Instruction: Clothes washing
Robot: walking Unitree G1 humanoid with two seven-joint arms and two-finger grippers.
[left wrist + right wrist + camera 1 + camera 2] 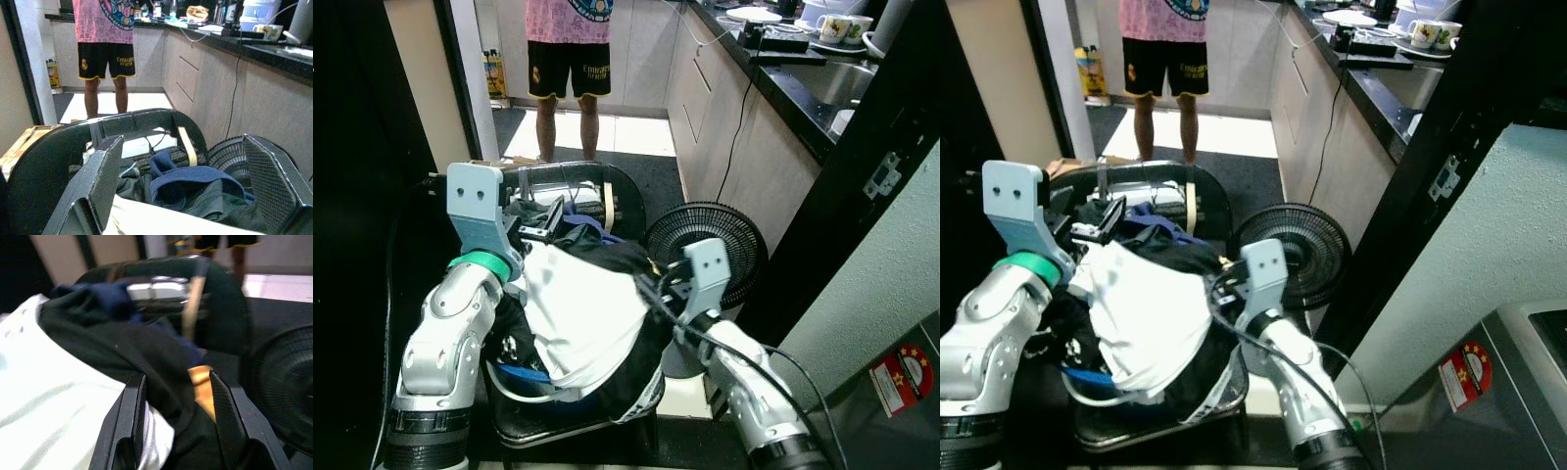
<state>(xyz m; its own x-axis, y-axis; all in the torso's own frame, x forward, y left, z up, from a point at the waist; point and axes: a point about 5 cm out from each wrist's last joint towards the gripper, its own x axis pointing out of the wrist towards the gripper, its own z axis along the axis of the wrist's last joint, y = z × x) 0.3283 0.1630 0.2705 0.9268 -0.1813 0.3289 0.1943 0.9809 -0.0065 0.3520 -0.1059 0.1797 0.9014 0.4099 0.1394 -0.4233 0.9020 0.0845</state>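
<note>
Between left gripper [540, 223] and right gripper [658, 286], clothes [582, 313] bulge.

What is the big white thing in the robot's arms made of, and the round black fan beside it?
The white garment looks like soft, matte cloth: it sags and folds over the pile. The round black fan has a thin-ribbed grille, plastic or painted wire; hard to tell.

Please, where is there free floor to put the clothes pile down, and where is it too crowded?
Free: the pale floor strip between the person and the cabinets. Crowded: near the robot, the clothes fill the basket, the fan stands right beside it, and the left tool and right tool press the pile from both sides.
</note>
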